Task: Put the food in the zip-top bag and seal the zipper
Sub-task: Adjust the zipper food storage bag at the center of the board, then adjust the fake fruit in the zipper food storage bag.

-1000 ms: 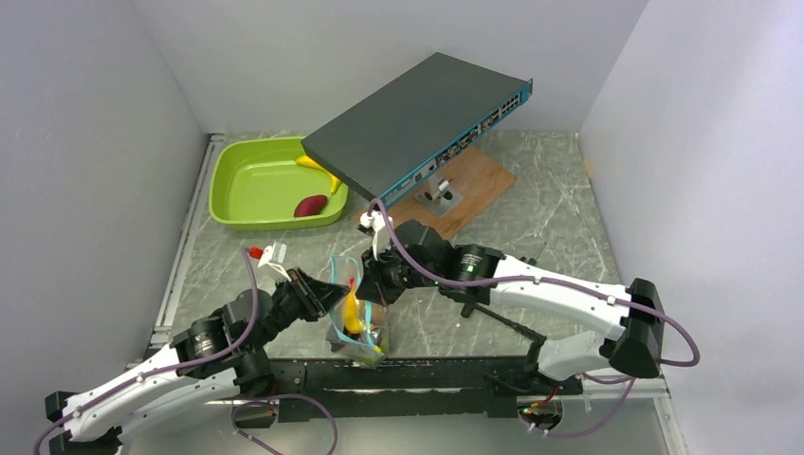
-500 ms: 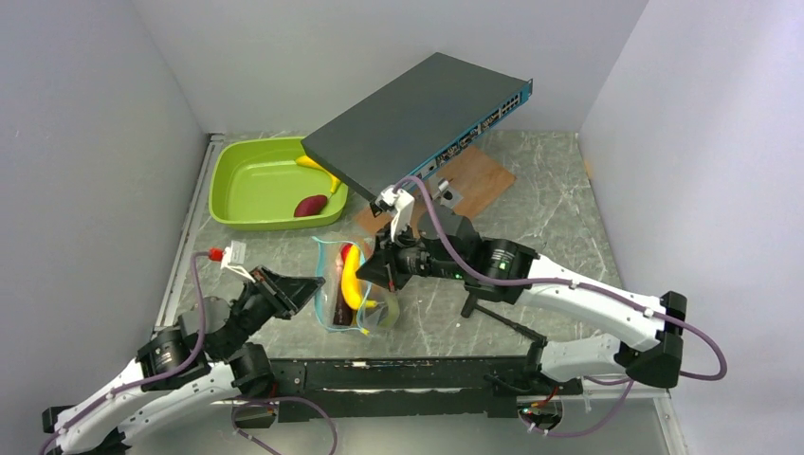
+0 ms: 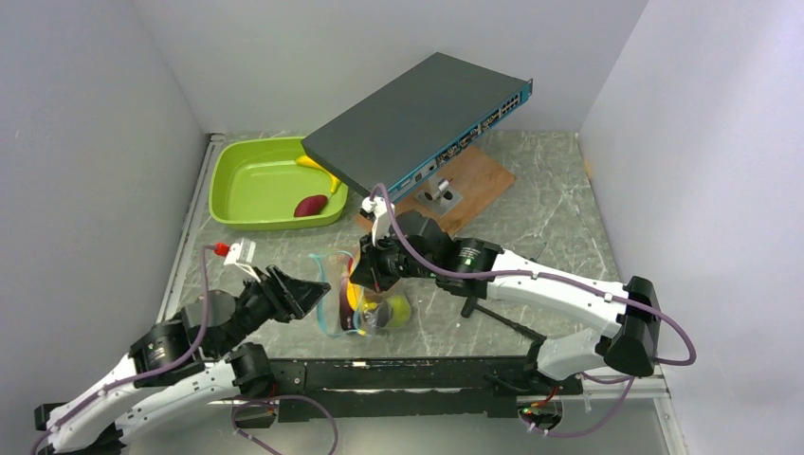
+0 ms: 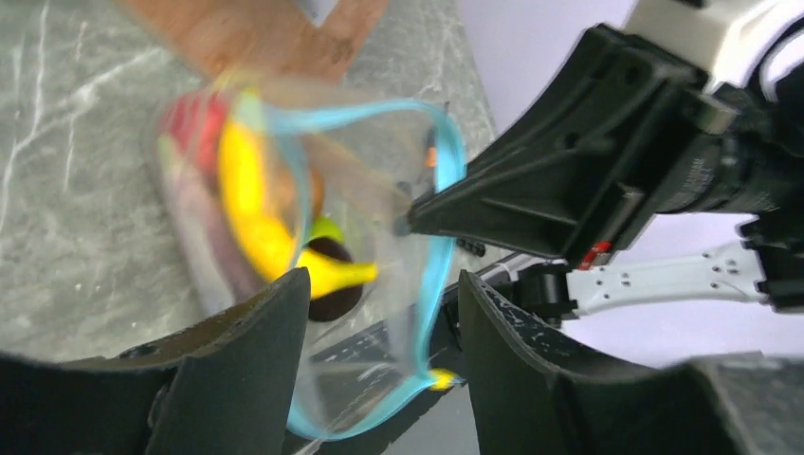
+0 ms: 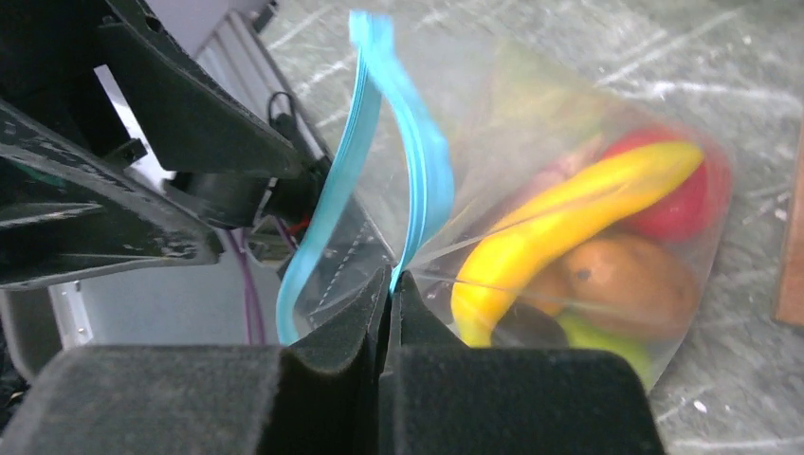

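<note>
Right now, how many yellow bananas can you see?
2. The first banana lies inside the clear bag; the second banana is in the green tray, at its far right corner, partly under the grey box. More may be hidden.

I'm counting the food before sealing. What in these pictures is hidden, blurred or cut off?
Top view: the yellow piece in the green tray runs under the network switch; part of its middle is hidden.
Left wrist view: the food inside the zip-top bag is motion-blurred; pieces cannot be counted.
Right wrist view: the right gripper, shut on the bag's edge, covers the lowest pieces.
</note>
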Available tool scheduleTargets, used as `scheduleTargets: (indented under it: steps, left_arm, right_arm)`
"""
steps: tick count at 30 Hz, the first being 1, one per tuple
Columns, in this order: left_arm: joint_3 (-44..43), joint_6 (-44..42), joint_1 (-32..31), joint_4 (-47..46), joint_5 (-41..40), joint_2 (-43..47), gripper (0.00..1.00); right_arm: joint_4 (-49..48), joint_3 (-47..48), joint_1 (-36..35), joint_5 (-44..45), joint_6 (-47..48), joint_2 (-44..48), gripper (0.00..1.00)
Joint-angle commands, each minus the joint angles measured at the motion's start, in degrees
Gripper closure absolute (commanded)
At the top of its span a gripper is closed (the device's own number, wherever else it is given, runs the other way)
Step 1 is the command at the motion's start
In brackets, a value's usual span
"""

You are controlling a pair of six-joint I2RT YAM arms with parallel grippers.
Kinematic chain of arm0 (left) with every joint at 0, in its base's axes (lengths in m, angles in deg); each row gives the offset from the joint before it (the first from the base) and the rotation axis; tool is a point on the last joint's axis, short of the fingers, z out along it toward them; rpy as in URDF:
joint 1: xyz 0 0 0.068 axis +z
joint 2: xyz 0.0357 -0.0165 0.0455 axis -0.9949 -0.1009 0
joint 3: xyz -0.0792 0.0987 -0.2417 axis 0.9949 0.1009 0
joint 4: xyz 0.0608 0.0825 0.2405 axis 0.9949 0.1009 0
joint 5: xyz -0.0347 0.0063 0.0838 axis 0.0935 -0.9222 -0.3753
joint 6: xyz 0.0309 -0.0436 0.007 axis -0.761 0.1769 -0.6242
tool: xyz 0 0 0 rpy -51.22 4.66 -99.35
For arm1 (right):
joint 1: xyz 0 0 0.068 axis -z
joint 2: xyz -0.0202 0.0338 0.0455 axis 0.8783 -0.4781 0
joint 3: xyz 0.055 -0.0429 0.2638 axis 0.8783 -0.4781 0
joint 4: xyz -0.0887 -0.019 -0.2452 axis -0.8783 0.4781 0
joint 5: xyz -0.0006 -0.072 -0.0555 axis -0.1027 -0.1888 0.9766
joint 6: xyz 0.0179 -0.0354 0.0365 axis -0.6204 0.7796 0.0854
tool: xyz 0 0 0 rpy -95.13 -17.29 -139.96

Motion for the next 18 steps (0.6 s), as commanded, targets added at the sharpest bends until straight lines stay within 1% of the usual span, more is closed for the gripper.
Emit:
scheduleTargets:
  steps: [1, 3, 6, 8, 10, 13, 14, 16, 18]
  left_arm:
    - [-10.5, -12.4, -0.2, 2.4, 5.7, -6.2, 0.36]
    - [-14.5, -18.2, -0.2, 1.8, 11.0, -10.1, 0.36]
    - [-21.2, -26.2, -0.2, 2.7, 17.8, -17.4, 0.41]
    - [-24.4, -29.2, -0.2, 5.9, 18.5, -22.3, 0.52]
    - [-25.6, -30.8, -0.2, 7.7, 17.6, -26.5, 0.62]
    - [-22.3, -34.4, -0.2, 3.9, 20.4, -29.4, 0.79]
    - [-20.0, -35.8, -0.2, 1.6, 21.4, -29.2, 0.81]
    - [-14.7, -39.6, -0.2, -4.0, 23.6, -27.3, 0.78]
    - [-10.4, -42.3, -0.2, -7.8, 23.7, -25.0, 0.76]
  right_arm:
    - [-3.8, 3.4, 0.1, -4.3, 1.9, 2.8, 1.0]
    - [-4.0, 2.5, 0.1, -4.8, 1.6, 2.9, 1.0]
    - [-4.5, 1.4, 0.3, -5.1, 0.3, 3.2, 1.0]
    - [-4.9, 0.4, 0.4, -4.2, -0.9, 3.9, 1.0]
    - [-5.0, -0.6, 0.5, -2.9, -1.8, 4.8, 1.0]
    - [-5.1, -1.9, 0.8, -1.8, -2.5, 6.3, 1.0]
    - [-5.0, -2.3, 0.9, -1.7, -2.7, 6.6, 1.0]
    - [-5.2, -2.9, 1.4, -2.3, -2.8, 7.2, 1.0]
    - [-5.2, -3.3, 2.0, -3.0, -2.8, 7.6, 1.0]
